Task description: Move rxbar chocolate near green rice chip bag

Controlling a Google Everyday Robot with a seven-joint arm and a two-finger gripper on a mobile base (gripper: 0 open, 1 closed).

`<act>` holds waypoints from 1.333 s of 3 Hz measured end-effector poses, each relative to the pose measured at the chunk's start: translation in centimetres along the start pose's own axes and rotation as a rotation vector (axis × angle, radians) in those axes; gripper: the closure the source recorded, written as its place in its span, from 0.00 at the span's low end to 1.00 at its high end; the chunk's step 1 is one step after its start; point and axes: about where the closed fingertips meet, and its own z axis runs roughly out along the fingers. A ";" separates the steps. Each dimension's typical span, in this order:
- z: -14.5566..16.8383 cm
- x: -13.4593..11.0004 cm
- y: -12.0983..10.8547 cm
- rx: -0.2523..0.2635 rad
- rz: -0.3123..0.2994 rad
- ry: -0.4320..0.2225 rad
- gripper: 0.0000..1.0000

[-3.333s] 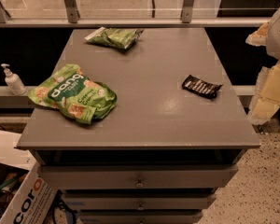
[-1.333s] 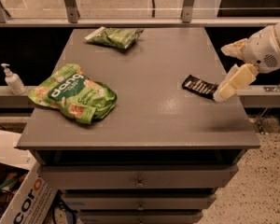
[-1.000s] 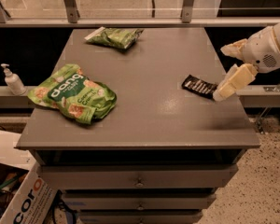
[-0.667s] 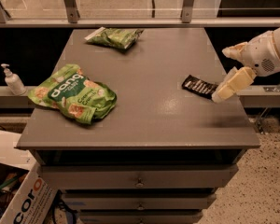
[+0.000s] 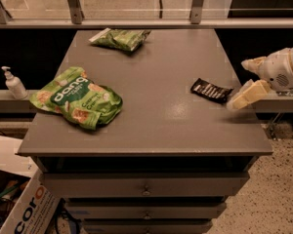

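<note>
The rxbar chocolate (image 5: 211, 90), a small flat black wrapper with white lettering, lies on the right side of the grey table (image 5: 156, 126). The green rice chip bag (image 5: 77, 98), bright green with white "dang" lettering, lies on the table's left side, far from the bar. My gripper (image 5: 237, 85) is at the table's right edge, just right of the bar. Its two pale fingers are spread apart, one finger (image 5: 251, 64) above and one finger (image 5: 246, 96) low beside the bar's right end. It holds nothing.
A smaller darker green bag (image 5: 120, 38) lies at the table's back. A white pump bottle (image 5: 12, 83) stands on a ledge left of the table. A cardboard box (image 5: 19, 206) sits on the floor at lower left. Drawers (image 5: 145, 189) are below the tabletop.
The arm came in from the right edge to beside the bar, then drew slightly back to the right. The bar and both bags have not moved.
</note>
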 end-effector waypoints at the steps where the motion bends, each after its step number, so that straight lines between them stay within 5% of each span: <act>1: 1.4 1.3 -0.3 -0.035 0.042 -0.006 0.03; 4: 3.3 1.1 0.8 -0.122 0.078 -0.036 0.67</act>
